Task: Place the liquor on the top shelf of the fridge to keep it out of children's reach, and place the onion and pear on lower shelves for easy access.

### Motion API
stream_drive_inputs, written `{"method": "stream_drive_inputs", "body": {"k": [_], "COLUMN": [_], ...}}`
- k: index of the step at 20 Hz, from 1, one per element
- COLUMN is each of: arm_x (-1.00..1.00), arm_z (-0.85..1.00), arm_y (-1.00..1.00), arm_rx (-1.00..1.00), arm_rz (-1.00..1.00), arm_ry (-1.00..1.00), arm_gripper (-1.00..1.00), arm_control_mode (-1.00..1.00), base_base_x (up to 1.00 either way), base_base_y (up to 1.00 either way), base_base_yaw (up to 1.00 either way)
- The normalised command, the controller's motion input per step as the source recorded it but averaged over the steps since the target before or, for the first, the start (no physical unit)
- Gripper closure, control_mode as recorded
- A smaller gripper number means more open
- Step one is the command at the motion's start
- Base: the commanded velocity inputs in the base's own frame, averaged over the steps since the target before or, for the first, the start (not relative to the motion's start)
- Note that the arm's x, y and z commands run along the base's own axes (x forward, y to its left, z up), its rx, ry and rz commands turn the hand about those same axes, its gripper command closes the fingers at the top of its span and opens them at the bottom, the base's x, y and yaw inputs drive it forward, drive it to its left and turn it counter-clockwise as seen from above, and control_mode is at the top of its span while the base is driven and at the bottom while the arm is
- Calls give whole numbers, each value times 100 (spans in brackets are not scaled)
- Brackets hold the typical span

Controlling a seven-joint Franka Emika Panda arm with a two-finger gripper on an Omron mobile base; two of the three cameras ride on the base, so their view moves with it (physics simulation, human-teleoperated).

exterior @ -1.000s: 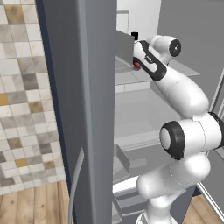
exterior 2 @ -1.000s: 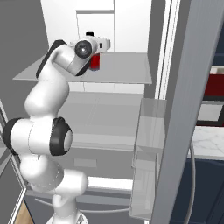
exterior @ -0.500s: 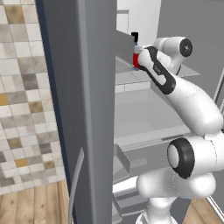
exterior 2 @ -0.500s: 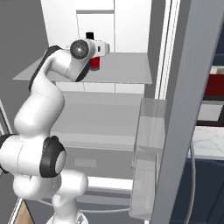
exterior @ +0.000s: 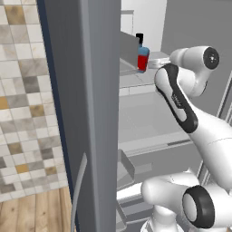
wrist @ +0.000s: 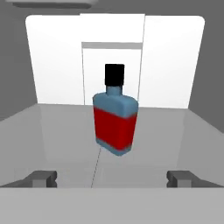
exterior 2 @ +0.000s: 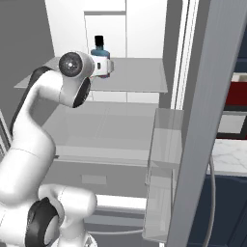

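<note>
Your jaws (wrist: 112, 178) stand spread wide with nothing between them: in the hand view the two dark fingertips (wrist: 43, 177) sit far apart at the bottom, level with each other, and the liquor bottle (wrist: 114, 119) stands beyond them, clear of both, roughly centred between the two. The bottle is upright on the top shelf (wrist: 57, 131), blue with a red label and a short black cap, one corner turned toward you so you see two of its faces. Behind the bottle you have the fridge's (exterior: 86, 113) pale back wall, with a raised rectangular panel directly behind the cap. From the left base view the bottle (exterior: 142, 56) stands on the top shelf just past the edge of the open grey door, and the white wrist of your arm reaches in toward the bottle from its right. From the right base view the bottle (exterior 2: 100, 47) shows only its cap and blue shoulders above the white hand, which is in front of the bottle at the shelf's front edge (exterior 2: 96, 89). Below the bottle's shelf you see a lower shelf (exterior 2: 101, 140) as a flat pale panel, and to the bottle's right a clear door bin (exterior 2: 161, 173) hangs on the inside of the door.
</note>
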Motion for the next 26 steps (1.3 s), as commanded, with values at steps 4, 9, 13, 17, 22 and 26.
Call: {"method": "stream_drive_inputs", "body": {"k": [4,9,13,17,22,26], "arm_x": [-100,-100,-96,-99,-76,-52], "arm_z": [-28,-9,0,-17,-25,-13], "arm_y": [0,0,0,0,2,12], "arm_rx": [0,0,0,0,0,0], "arm_rz": [-4,-7,-5,-1,0,0], "arm_ry": [20,27,32,24,17,11], "arm_gripper": [-100,-100,-100,-100,-100,-100], "arm_control_mode": [-100,-100,-100,-100,-100,-100], "base_base_x": [0,0,0,0,0,0], "base_base_y": [0,0,0,0,0,0], "base_base_yaw": [0,0,0,0,0,0]}}
